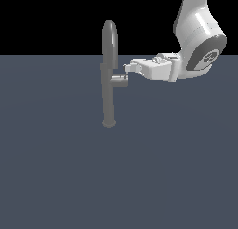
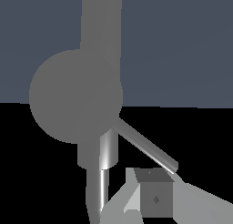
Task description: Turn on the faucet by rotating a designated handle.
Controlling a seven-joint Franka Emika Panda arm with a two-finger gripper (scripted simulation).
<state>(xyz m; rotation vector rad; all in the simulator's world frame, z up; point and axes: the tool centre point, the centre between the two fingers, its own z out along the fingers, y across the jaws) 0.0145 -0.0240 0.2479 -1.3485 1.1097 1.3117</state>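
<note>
Closest to the wrist camera is one finger pad (image 2: 154, 199) of the robot's hand, a grey block with a small diamond mark. It sits right at the end of a thin grey rod (image 2: 145, 146). I cannot tell if they touch.

The rod sticks out slantwise from a short grey stub. Together they make the handle (image 2: 108, 150). The stub's near end is a big round grey shape, part of the faucet (image 2: 75, 95).

From the exterior view, the faucet (image 1: 109, 74) is a tall thin grey pole with a curved top. It stands straight up on the dark blue-grey floor (image 1: 119, 177) on a small round foot. The handle (image 1: 122, 80) pokes out sideways about halfway up, toward the exterior view's right.

The white arm (image 1: 197, 42) comes in from the exterior view's upper right and reaches across. Its gripper (image 1: 126, 72) is right at the handle. I cannot tell if the fingers are squeezing it or are apart.
</note>
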